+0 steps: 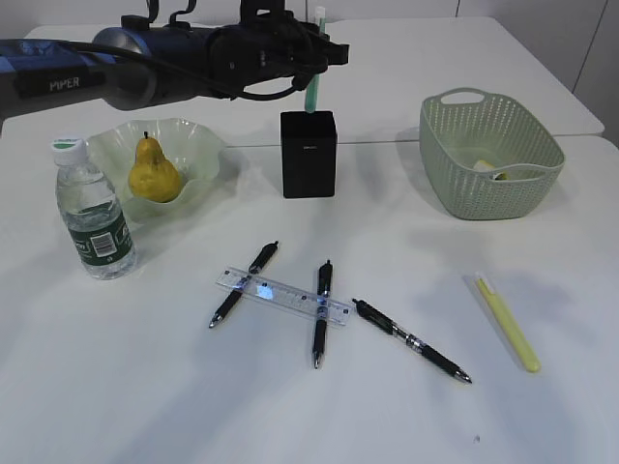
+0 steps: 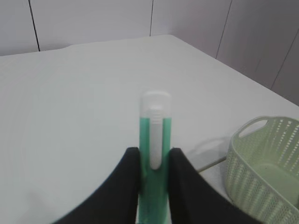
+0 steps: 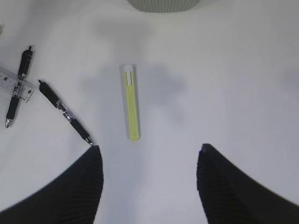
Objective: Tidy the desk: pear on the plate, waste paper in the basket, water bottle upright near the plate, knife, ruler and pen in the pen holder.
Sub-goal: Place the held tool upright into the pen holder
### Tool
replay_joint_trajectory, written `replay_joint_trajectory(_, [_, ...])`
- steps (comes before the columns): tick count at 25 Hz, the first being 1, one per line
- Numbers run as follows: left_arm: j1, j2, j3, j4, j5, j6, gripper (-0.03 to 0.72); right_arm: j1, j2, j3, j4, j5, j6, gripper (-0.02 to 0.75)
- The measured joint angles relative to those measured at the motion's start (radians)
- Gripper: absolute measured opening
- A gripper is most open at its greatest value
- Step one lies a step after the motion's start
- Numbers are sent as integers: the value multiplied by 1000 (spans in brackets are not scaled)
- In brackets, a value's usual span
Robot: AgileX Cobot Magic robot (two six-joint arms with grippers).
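Note:
My left gripper (image 1: 314,60) (image 2: 155,156) is shut on a slim green knife (image 1: 311,97) (image 2: 155,126) with a white slider. It holds the knife upright, its lower end at the mouth of the black pen holder (image 1: 309,155). The pear (image 1: 155,172) sits on the green plate (image 1: 203,145), and the water bottle (image 1: 95,222) stands upright beside it. The clear ruler (image 1: 283,295) (image 3: 14,83) lies across two of three black pens (image 1: 321,311) on the desk (image 1: 145,406). My right gripper (image 3: 149,148) hangs open above a yellow knife (image 3: 132,102) (image 1: 507,322).
The lattice basket (image 1: 488,155) (image 2: 266,163) stands at the back right with crumpled paper (image 1: 486,168) inside. A third pen (image 1: 411,340) (image 3: 65,113) lies left of the yellow knife. The left arm spans the back of the desk above the plate.

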Motion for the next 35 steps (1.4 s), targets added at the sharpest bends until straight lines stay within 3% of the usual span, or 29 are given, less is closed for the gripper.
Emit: replay_joint_trajectory(35, [12,-2,0,50,164,2,110,0,0,0,-2,-2,0,498])
